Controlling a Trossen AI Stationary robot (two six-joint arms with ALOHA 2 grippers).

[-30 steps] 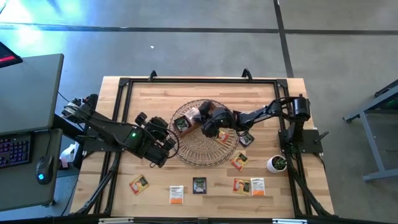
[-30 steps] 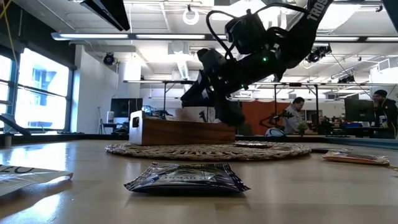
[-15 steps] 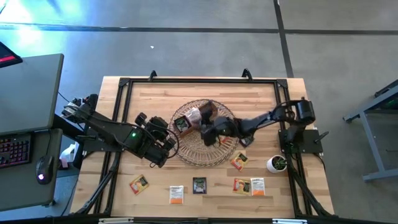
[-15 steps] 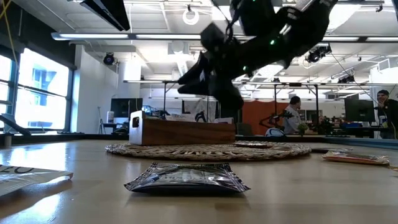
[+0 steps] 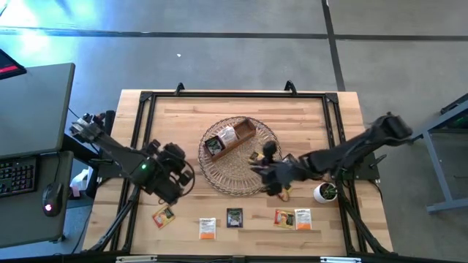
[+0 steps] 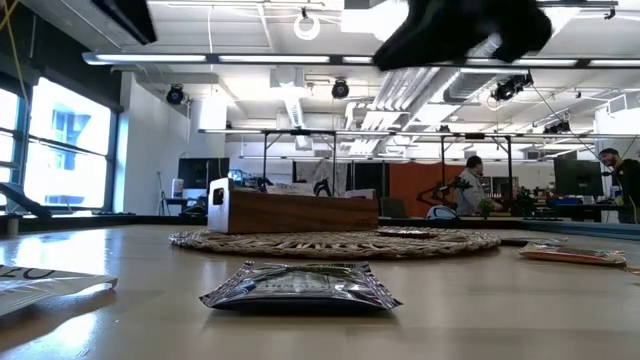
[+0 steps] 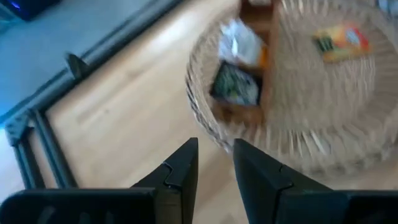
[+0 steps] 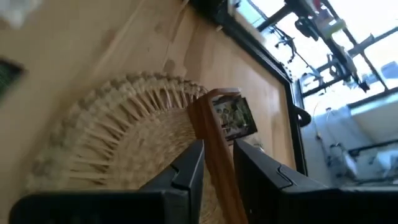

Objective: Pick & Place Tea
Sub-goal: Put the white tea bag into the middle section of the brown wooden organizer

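Several tea sachets lie flat along the table's near side: an orange one (image 5: 164,216), a white one with an orange lower end, a black one (image 5: 234,218) (image 6: 300,287), and an orange and a white one (image 5: 302,218). The wooden tray (image 5: 232,137) (image 7: 249,74) (image 8: 214,149) stands in the wicker basket (image 5: 219,175) and holds a dark-green sachet (image 7: 235,87) and a white one (image 7: 242,43). An orange sachet (image 7: 341,40) lies on the basket's weave. My right gripper (image 5: 262,169) (image 8: 217,149) hovers high over the basket's near-right rim, with a narrow gap and nothing in it. My left gripper (image 5: 183,175) (image 7: 216,152) hangs left of the basket, also narrowly open and empty.
A small potted plant (image 5: 325,192) stands near the table's right edge, just under my right arm. Another orange sachet (image 5: 281,191) lies between the basket and the plant. A black frame (image 5: 142,102) runs around the tabletop. People sit in the room beyond the table (image 6: 475,185).
My right gripper has drawn back from the tray toward the table's near-right and risen, leaving the low view's middle for its top edge. My left gripper has moved a little away from the basket, toward the table's left and near edge. The sachets have stayed put.
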